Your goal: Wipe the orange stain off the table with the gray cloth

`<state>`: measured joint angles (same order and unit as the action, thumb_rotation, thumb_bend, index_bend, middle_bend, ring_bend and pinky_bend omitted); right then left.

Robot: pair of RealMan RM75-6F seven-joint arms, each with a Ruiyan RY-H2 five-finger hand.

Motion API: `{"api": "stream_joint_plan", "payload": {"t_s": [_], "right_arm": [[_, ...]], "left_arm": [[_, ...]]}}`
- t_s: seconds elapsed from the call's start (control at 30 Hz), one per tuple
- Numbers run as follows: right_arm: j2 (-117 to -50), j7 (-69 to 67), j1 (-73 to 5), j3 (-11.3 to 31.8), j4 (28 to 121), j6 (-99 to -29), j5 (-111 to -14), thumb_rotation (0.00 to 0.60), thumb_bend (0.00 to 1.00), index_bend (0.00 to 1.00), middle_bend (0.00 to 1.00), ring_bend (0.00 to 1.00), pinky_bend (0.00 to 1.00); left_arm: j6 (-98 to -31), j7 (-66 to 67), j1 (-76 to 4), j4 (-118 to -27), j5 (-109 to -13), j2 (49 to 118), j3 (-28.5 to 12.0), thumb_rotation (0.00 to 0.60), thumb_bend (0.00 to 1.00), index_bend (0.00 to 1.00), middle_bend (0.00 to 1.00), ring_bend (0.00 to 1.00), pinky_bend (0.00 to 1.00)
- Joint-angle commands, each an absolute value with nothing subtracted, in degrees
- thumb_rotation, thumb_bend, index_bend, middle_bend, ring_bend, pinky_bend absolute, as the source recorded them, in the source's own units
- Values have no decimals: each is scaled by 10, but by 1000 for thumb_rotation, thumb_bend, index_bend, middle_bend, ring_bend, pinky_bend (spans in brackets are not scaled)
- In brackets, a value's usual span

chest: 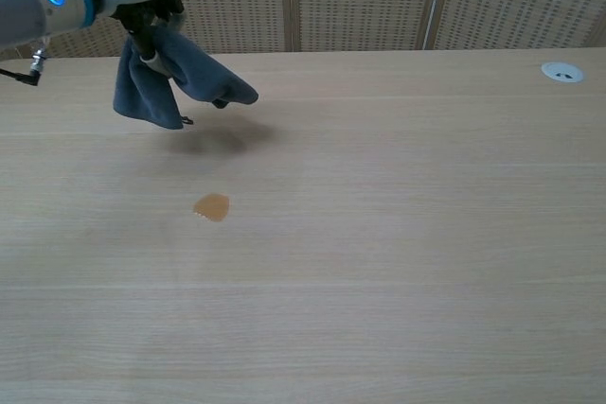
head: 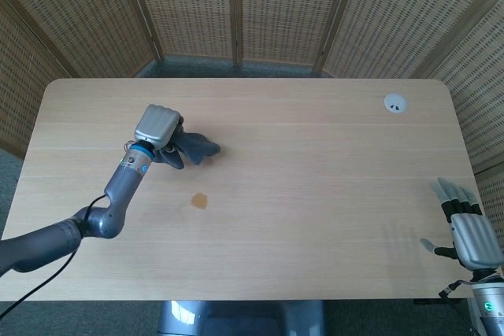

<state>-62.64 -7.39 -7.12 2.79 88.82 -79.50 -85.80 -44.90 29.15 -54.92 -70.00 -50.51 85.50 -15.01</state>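
My left hand [head: 155,128] [chest: 151,8] holds the gray cloth [head: 191,148] [chest: 175,78] in the air above the left part of the wooden table [head: 315,163]. The cloth hangs down in folds and casts a shadow on the wood. A small orange stain [head: 200,201] [chest: 212,206] lies on the table nearer to me than the cloth and slightly right of it. At the table's near right corner my right hand [head: 466,230] stands with its fingers spread and nothing in it; the chest view does not show it.
A white round cable grommet [head: 395,103] [chest: 562,71] sits in the far right corner of the table. Woven wicker screens [head: 236,5] stand behind the far edge.
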Motion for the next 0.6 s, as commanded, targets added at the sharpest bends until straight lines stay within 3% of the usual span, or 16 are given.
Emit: {"api": "stream_joint_plan", "payload": {"t_s": [0.03, 0.27, 0.6], "right_arm": [[-628, -67, -72, 27, 891, -795, -859, 600, 0, 0, 0, 0, 0], [-631, -55, -73, 26, 897, -796, -863, 600, 0, 0, 0, 0, 0], [-631, -56, -73, 26, 896, -794, -860, 600, 0, 0, 0, 0, 0]], "left_arm": [[-481, 256, -511, -777, -549, 804, -130, 600, 240, 703, 764, 746, 973], [-481, 248, -504, -847, -582, 781, -106, 600, 241, 703, 764, 746, 973], [-480, 297, -521, -890, -587, 807, -78, 600, 241, 703, 764, 745, 972]]}}
